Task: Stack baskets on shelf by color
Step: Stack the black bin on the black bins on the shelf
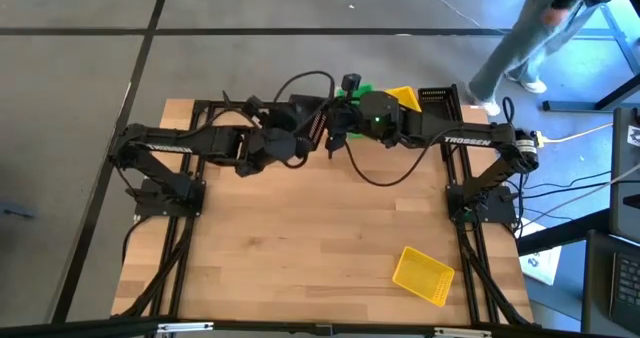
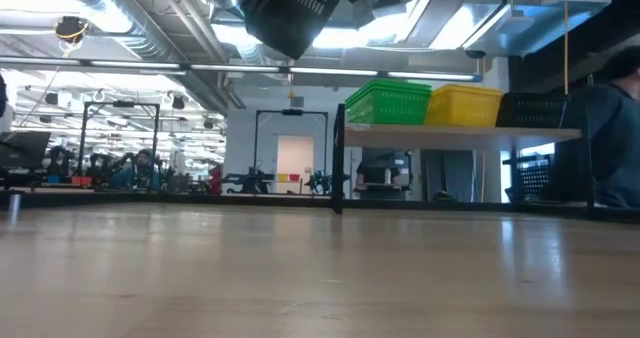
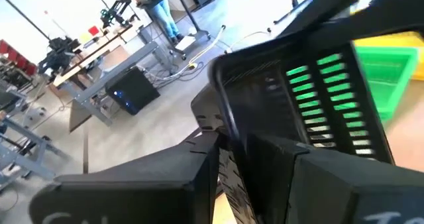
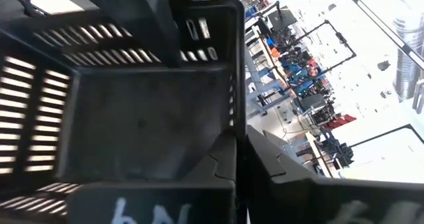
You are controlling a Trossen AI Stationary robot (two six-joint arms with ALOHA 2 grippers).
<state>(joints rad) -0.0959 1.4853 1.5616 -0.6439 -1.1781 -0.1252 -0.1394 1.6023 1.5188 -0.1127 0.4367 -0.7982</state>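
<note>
A black basket (image 1: 308, 121) hangs high between both arms over the table's far middle; in the low view the black basket (image 2: 290, 13) is tilted and well clear of the tabletop. My left gripper (image 3: 228, 151) is part open and my right gripper (image 4: 240, 148) is shut on one of its walls. The shelf (image 2: 460, 131) stands at the far right and carries a green basket (image 2: 388, 103), a yellow basket (image 2: 465, 106) and a black basket (image 2: 540, 108) side by side. Another yellow basket (image 1: 423, 275) lies on the table near the right front. My left gripper is part open around a side wall (image 3: 232, 114) of the black basket at its rim, one finger inside and one outside, coming from the table's left. The basket is lifted clear and tilted. My right gripper pinches the opposite wall near a corner (image 4: 237, 85), one finger inside the basket and one outside, coming from the table's right.
A person (image 1: 520, 38) walks on the floor beyond the table's far right corner, and a person (image 2: 610, 128) shows at the right edge of the low view. Cables (image 1: 380, 173) loop over the tabletop under the arms. Bare wood spreads across the middle and near left.
</note>
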